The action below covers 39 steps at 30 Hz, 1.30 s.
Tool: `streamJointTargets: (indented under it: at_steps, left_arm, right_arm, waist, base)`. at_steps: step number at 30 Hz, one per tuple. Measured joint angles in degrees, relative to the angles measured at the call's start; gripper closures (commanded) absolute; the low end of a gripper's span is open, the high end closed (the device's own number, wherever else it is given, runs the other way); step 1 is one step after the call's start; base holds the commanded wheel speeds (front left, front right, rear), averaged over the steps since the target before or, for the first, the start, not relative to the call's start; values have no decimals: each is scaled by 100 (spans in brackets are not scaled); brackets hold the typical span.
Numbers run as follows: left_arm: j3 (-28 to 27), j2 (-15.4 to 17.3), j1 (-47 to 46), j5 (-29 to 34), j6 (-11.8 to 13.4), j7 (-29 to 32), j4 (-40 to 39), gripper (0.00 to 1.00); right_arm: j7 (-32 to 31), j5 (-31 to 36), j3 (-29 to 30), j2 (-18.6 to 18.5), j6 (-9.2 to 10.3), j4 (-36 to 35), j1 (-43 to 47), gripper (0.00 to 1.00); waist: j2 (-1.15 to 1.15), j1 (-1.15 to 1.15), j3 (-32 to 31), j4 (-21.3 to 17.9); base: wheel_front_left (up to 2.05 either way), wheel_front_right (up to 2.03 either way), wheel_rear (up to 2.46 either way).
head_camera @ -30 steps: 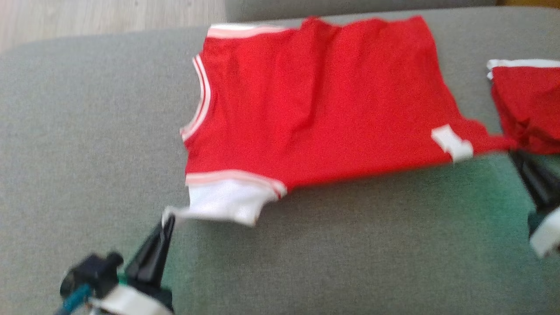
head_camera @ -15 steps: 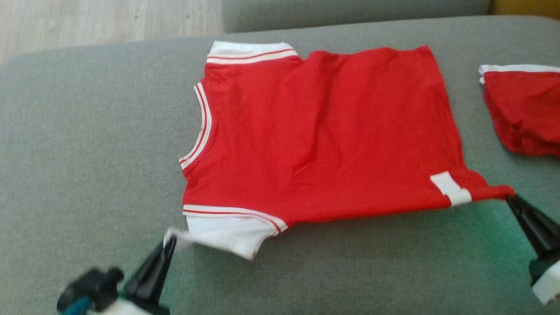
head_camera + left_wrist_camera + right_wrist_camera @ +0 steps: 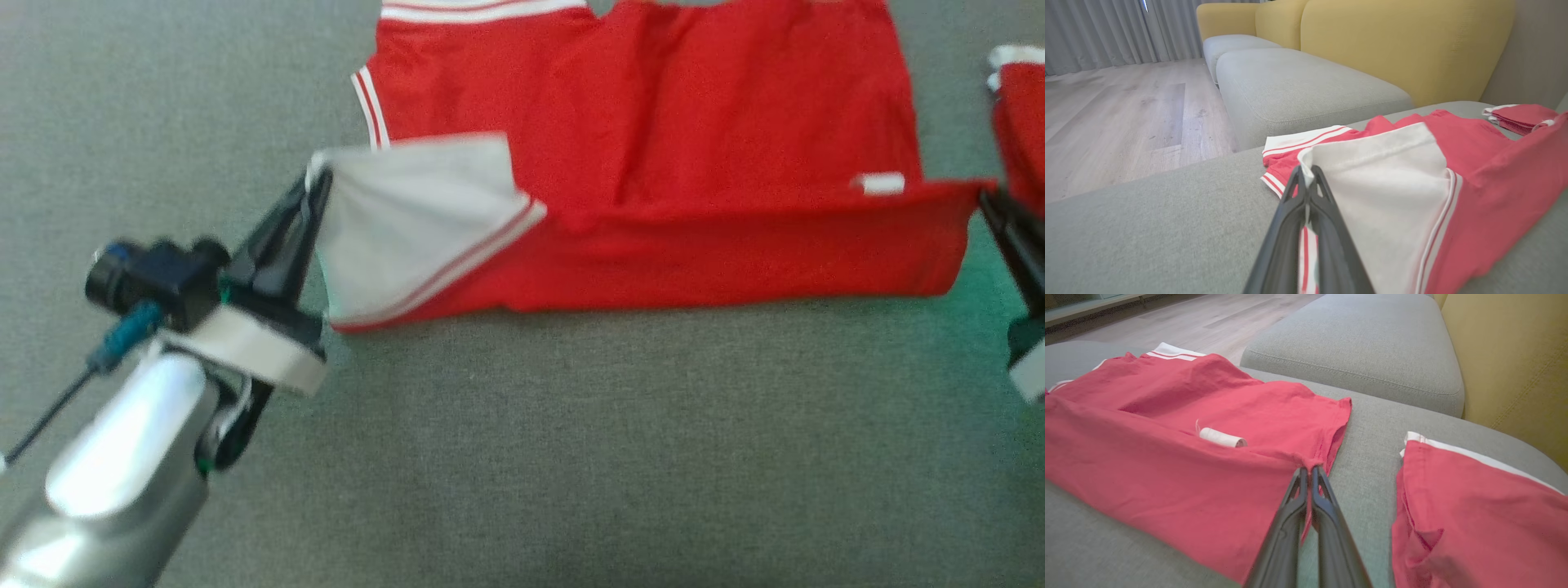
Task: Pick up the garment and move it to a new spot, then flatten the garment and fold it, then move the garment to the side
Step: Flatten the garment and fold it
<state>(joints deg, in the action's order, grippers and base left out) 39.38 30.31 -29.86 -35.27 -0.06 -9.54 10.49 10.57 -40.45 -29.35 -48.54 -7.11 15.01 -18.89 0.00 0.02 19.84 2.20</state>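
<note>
The garment (image 3: 653, 106) is a red shirt with white striped sleeves, spread on the grey sofa cushion (image 3: 571, 457). Its near edge is lifted off the cushion and turned over toward the far side. My left gripper (image 3: 318, 175) is shut on the tip of the near white sleeve (image 3: 408, 220), which hangs raised; the wrist view shows the same pinch (image 3: 1306, 173). At the right, my right gripper (image 3: 986, 196) is shut on the red hem corner (image 3: 1308, 463). A small white label (image 3: 882, 183) lies on the red fabric near that corner.
A second red garment (image 3: 1020, 122) with white trim lies folded at the cushion's right, close to my right gripper (image 3: 1474, 506). Another grey cushion (image 3: 1298, 85) and yellow backrests (image 3: 1404, 36) stand beyond. Wooden floor (image 3: 1118, 110) lies past the cushion's far-left edge.
Both grippers have lifted the garment's near edge and carried it toward the far side, so the white sleeve and hem now fold over the red body. The head camera has tilted down.
</note>
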Motion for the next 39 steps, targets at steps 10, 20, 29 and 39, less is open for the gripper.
streamJointTargets:
  at_steps: [10,20,29,39]
  left_arm:
    - [-134,-548,-911,214,-29,-385,1326,8]
    - [-615,-1136,582,146,599,-491,1058,0]
    - [-1023,-1480,1380,90,869,-510,1390,0]
    - [-1299,-1640,1222,242,531,-516,1635,0]
  right_arm:
    - [164,9,-383,409,0,750,-1065,0]
    - [364,347,258,910,0,832,-808,0]
    - [364,654,730,1357,0,561,9,0]
    - [364,755,887,1356,0,521,115,0]
  waist:
    - [0,0,459,4]
    - [0,-3,157,-90]
    - [0,-3,-36,-204]
    - [0,-2,-16,-183]
  base:
    - [0,0,0]
    - [0,0,0]
    - [0,0,0]
    - [0,0,0]
